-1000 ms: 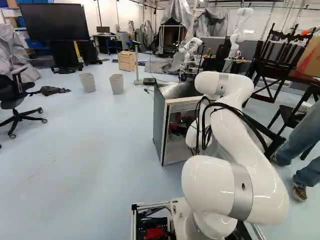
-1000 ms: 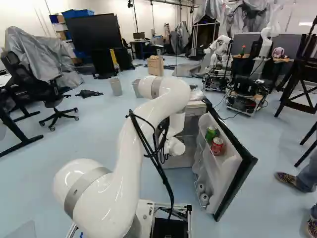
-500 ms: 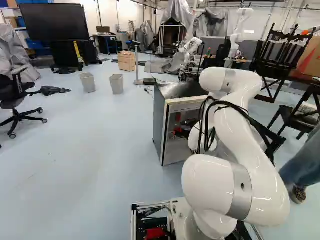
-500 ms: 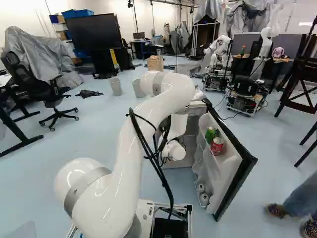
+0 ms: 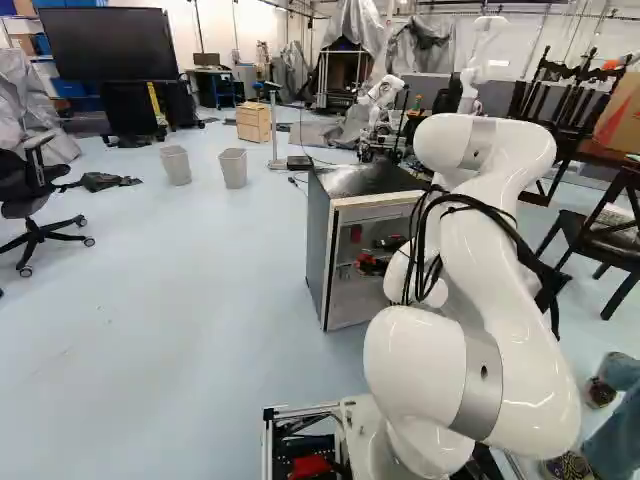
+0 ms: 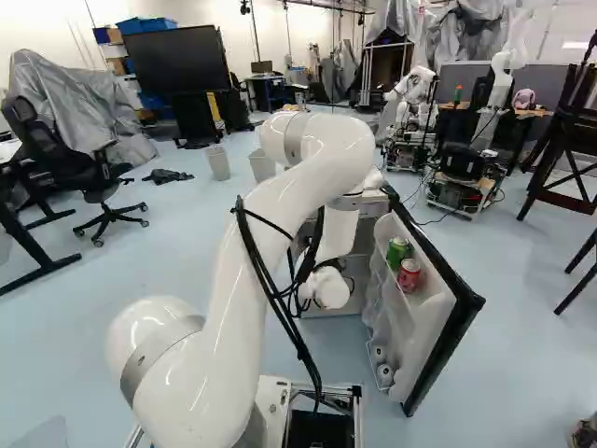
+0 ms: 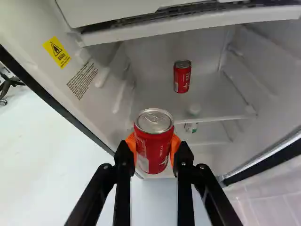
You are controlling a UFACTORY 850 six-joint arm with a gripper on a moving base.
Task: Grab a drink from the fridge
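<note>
the claw (image 5: 372, 264) is closed on a red can (image 7: 154, 147), an orange pad pressed to either side of it. the can stands about upright, its silver top showing, at the front of the open fridge (image 5: 318, 245). behind it, well apart, a second red can (image 7: 182, 77) stands on a fridge shelf (image 7: 207, 96), and a small whitish thing (image 7: 191, 127) sits lower down; i can't tell what that is. a yellow warning label (image 7: 57, 51) is stuck on the fridge's inner wall.

in the right base view the fridge door (image 6: 442, 347) hangs open to the right of the arm (image 6: 252, 247). a green can (image 6: 398, 250) and another red can (image 6: 409, 275) sit side by side in its upper rack. past the fridge are two waste bins (image 5: 233, 168) and another robot (image 6: 410, 93).
</note>
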